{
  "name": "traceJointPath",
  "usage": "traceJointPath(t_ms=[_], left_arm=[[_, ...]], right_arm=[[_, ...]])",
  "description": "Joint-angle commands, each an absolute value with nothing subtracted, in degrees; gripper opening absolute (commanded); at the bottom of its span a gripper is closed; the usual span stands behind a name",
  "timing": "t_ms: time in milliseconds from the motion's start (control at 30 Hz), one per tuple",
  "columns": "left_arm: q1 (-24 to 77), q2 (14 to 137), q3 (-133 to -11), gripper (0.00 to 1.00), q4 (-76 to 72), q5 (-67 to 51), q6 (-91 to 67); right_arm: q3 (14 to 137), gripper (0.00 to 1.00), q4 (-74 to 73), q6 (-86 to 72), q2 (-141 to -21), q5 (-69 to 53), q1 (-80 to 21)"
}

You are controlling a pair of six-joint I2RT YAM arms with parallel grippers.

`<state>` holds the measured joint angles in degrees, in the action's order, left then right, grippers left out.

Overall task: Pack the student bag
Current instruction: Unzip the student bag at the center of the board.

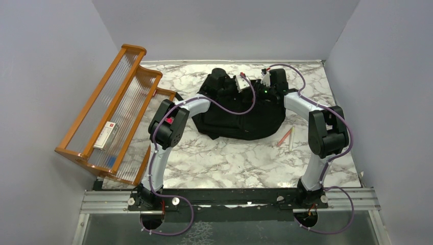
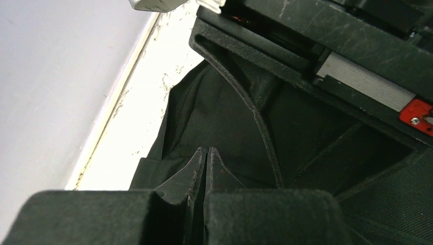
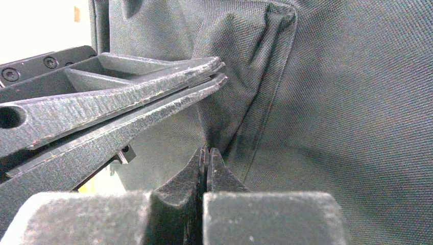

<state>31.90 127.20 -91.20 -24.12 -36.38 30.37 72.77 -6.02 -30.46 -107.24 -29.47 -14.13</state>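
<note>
The student bag (image 1: 240, 120) is a black fabric backpack lying on the marble table at the back middle. My left gripper (image 1: 230, 84) and my right gripper (image 1: 270, 87) are over the middle of its far part, close together. In the left wrist view my left gripper (image 2: 207, 150) is shut with its tips against the bag's black fabric (image 2: 214, 112). In the right wrist view my right gripper (image 3: 207, 149) is shut on a fold of the bag's cloth (image 3: 347, 102). The left gripper's fingers (image 3: 153, 92) are shut just above, in front of the cloth.
A wooden rack (image 1: 97, 117) leans at the left of the table and holds a white box (image 1: 106, 135). A red pencil (image 1: 284, 137) and a pale pen (image 1: 291, 140) lie on the table to the right of the bag. Grey walls close in the back and sides.
</note>
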Motion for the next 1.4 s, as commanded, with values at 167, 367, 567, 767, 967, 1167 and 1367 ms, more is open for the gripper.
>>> traceJointPath(t_ms=[167,367,567,767,967,1167,1367], left_arm=[[31.76,123.22,-88.46,0.0,-25.18,-33.58,24.72],[30.86,119.51,-84.44,0.0,-24.66,-33.22,19.86],[30.1,115.45,-80.26,0.0,-24.01,-30.1,16.67],[29.62,113.37,-78.57,0.0,-22.79,-28.92,14.01],[29.7,112.88,-76.99,0.0,-22.32,-30.29,10.84],[29.95,111.94,-74.99,0.0,-22.46,-31.65,8.37],[30.23,110.92,-73.1,0.0,-23.74,-31.55,7.18]], right_arm=[[72.25,0.0,-6.06,-30.72,-105.64,-30.79,-13.71],[72.75,0.0,-5.73,-31.26,-105.72,-29.92,-13.71],[74.07,0.0,-5.37,-31.77,-106.55,-29.67,-13.76],[74.85,0.01,-4.98,-32.46,-106.78,-29.11,-13.71],[75.32,0.0,-4.2,-33.05,-106.8,-29.62,-13.71],[76.05,0.01,-2.82,-33.6,-106.91,-30.47,-13.71],[76.76,0.01,-3.11,-33.43,-106.96,-29.62,-13.71]])
